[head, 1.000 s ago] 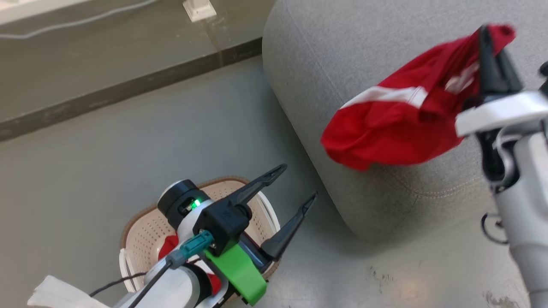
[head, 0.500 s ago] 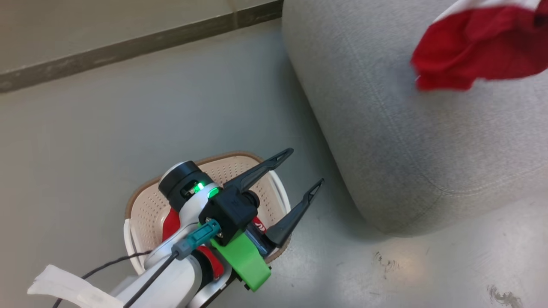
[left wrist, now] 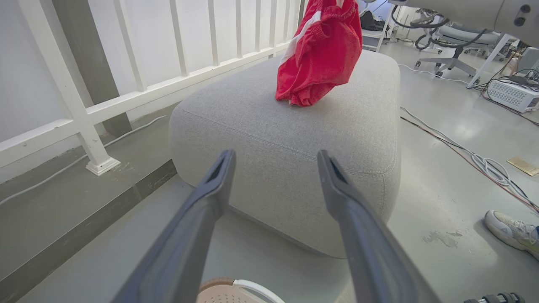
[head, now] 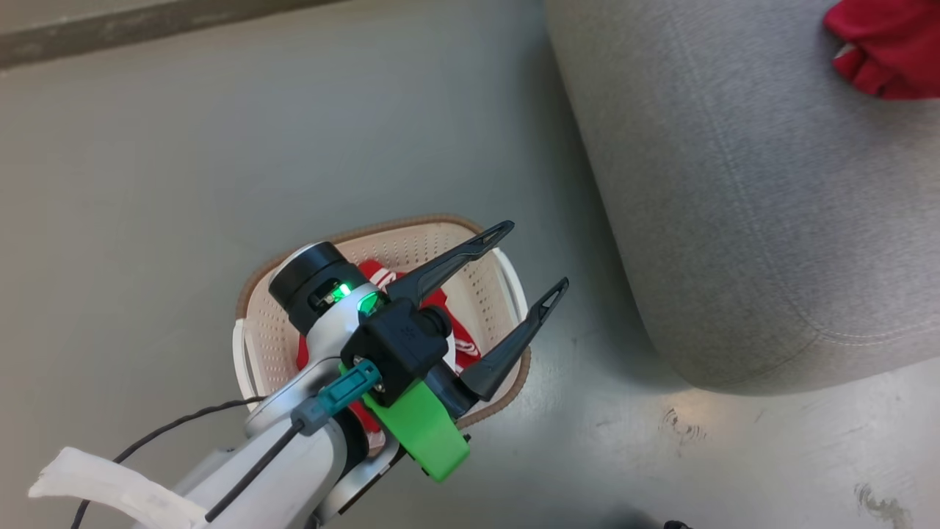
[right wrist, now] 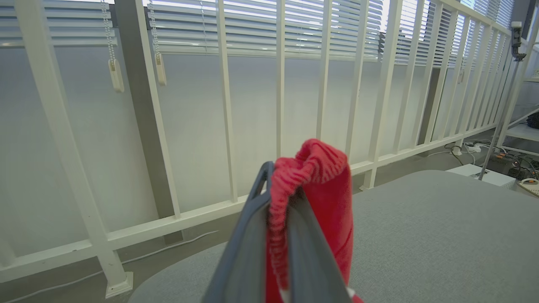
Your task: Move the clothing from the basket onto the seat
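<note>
One red garment [left wrist: 320,54] with a white stripe hangs over the grey seat [left wrist: 269,139], its lowest fold touching the cushion top. My right gripper [right wrist: 278,202] is shut on its red waistband [right wrist: 311,168]. A corner of that garment [head: 885,48] shows at the head view's top right, over the seat [head: 734,184]. The second red garment [head: 455,345] lies in the cream basket [head: 253,353] on the floor. My left gripper [head: 532,257] hovers open above the basket, fingers spread, with nothing between them; the arm hides much of the basket's inside.
A white railing [left wrist: 126,97] and a dark floor strip [head: 110,33] run behind the seat. Cables [left wrist: 476,155] trail over the floor to the right of the seat, and a person's shoe [left wrist: 511,231] rests there. An office chair [left wrist: 454,46] stands further back.
The head camera has tilted down and swung left, so the seat and garment slid toward the top right. The held garment now sits further over the seat. The left gripper stays open above the basket.
</note>
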{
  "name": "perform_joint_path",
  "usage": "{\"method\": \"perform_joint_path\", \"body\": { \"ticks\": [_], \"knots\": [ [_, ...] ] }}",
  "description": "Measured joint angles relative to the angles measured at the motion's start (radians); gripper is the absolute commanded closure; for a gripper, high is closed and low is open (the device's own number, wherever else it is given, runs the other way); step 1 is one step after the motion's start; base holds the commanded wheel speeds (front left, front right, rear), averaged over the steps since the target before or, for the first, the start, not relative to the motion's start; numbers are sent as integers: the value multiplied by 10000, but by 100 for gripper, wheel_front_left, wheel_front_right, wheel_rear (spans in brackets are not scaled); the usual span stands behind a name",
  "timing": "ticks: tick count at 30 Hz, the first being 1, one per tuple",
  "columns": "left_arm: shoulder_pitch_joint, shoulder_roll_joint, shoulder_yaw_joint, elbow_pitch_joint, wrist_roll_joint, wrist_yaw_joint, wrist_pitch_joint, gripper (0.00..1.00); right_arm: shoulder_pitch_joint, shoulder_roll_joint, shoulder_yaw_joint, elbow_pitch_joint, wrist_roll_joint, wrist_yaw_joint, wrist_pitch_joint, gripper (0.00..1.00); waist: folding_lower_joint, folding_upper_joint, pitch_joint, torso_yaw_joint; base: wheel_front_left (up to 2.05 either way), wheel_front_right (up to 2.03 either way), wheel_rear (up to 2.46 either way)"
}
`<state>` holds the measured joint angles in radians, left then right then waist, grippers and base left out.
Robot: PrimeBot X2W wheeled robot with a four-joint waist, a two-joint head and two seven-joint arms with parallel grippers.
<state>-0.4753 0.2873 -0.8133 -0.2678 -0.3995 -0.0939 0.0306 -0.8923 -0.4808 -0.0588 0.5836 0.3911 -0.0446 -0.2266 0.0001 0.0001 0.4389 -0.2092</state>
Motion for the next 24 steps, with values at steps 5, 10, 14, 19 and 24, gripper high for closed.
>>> {"method": "perform_joint_path", "body": {
  "ticks": [5, 10, 14, 19, 24],
  "knots": [
    [-76, 40, 29, 0, 29, 0, 54, 0, 20, 174, -27, 667, 291, 2, 0, 100, 0, 0, 451, 211, 0, 0, 0],
    [-295, 90, 94, 27, 81, -40, 46, 0, 252, 562, -77, 1321, 472, 6, -6, 100, 0, 0, 851, 342, 0, 0, 0],
    [-337, 94, 86, 190, 81, -59, 21, 0, 494, 769, -138, 1941, 593, 19, -15, 100, 0, 0, 1019, 393, 0, 0, 0],
    [-385, 94, 61, 291, 81, -75, -52, 0, 614, 834, -278, 2581, 832, 86, -13, 100, 0, 0, 1032, 391, 0, 0, 0],
    [-421, 94, 40, 439, 79, -113, -219, 0, 606, 911, -240, 2809, 846, 127, -17, 0, 0, 0, 965, 392, 0, 0, 0]
  ]
}}
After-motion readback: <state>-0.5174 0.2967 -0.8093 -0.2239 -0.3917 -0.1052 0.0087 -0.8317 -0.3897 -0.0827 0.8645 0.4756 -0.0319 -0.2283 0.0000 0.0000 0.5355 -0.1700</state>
